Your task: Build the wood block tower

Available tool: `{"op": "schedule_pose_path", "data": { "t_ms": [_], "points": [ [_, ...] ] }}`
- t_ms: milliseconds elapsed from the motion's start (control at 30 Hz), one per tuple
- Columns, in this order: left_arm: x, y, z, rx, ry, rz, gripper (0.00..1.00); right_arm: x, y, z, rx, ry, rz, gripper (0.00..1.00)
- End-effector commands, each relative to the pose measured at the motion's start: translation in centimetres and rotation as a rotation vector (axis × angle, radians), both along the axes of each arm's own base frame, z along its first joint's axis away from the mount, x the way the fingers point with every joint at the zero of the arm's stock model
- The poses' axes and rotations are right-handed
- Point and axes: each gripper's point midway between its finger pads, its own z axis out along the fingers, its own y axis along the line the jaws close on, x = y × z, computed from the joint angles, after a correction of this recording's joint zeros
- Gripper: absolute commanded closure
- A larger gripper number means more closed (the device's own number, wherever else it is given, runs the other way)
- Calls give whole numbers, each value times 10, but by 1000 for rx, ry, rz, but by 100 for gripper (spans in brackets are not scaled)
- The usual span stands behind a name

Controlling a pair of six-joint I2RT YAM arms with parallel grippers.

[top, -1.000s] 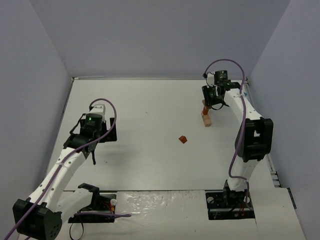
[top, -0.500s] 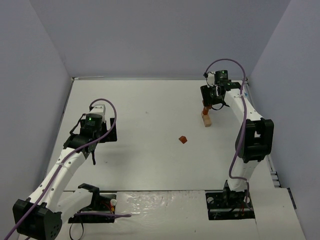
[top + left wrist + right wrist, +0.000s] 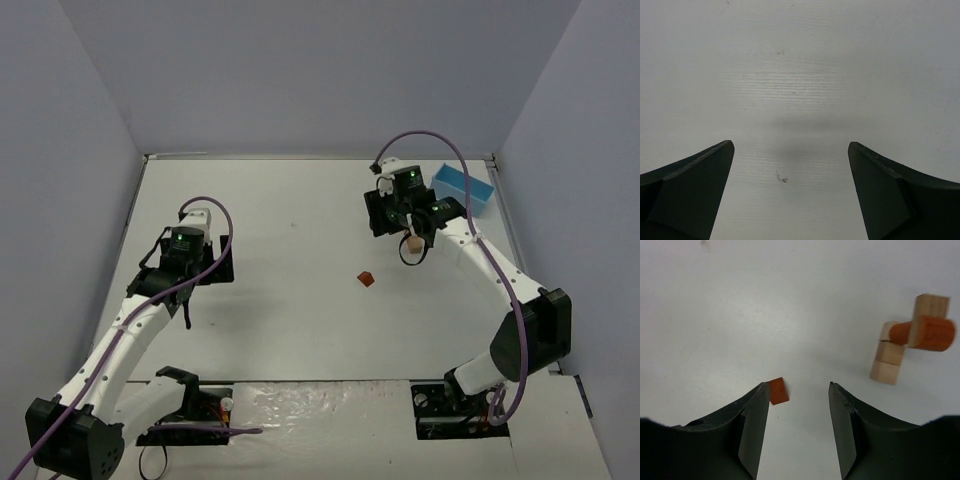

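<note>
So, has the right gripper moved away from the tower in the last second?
Yes. The right gripper swung left, off the wood block tower, which now stands to its right; the blue box is uncovered.

White across the counter (image 3: pixel 300 200), with a few faint dark specks. Pale tan on the cubes of the wood block tower (image 3: pixel 891 353) and orange-red on its round piece, the same orange-red on the small loose block (image 3: pixel 778 391) left of the tower, light blue on the box (image 3: pixel 463 187) behind and right of the tower. Purple on the cables (image 3: pixel 228 240), white with black joints on the left arm (image 3: pixel 130 322) and right arm (image 3: pixel 490 262), matte black on both pairs of jaws.
</note>
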Motion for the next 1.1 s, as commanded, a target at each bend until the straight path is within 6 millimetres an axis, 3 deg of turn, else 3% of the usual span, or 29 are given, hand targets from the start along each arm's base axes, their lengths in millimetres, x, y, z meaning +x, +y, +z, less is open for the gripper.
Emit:
{"op": "schedule_pose_path", "data": {
  "t_ms": [0, 133, 367, 600, 867, 1067],
  "points": [
    [16, -4, 26, -26, -88, -11, 3, -39, 14, -53, 48, 94, -58, 52],
    [15, -6, 24, -27, -78, -20, 3, -56, 19, -93, 63, 163, -63, 51],
    [7, -11, 30, -46, -69, -57, 3, -70, 24, -138, 1, 254, -11, 50],
    [5, -18, 25, -77, -51, -85, 3, -63, 34, -154, -42, 282, 93, 44],
    [3, -28, 25, -117, -33, -118, 3, -56, 37, -159, -63, 284, 126, 40],
    [-3, -45, 26, -195, 5, -175, 3, -60, 41, -162, -54, 303, 153, 56]
  ]
}}
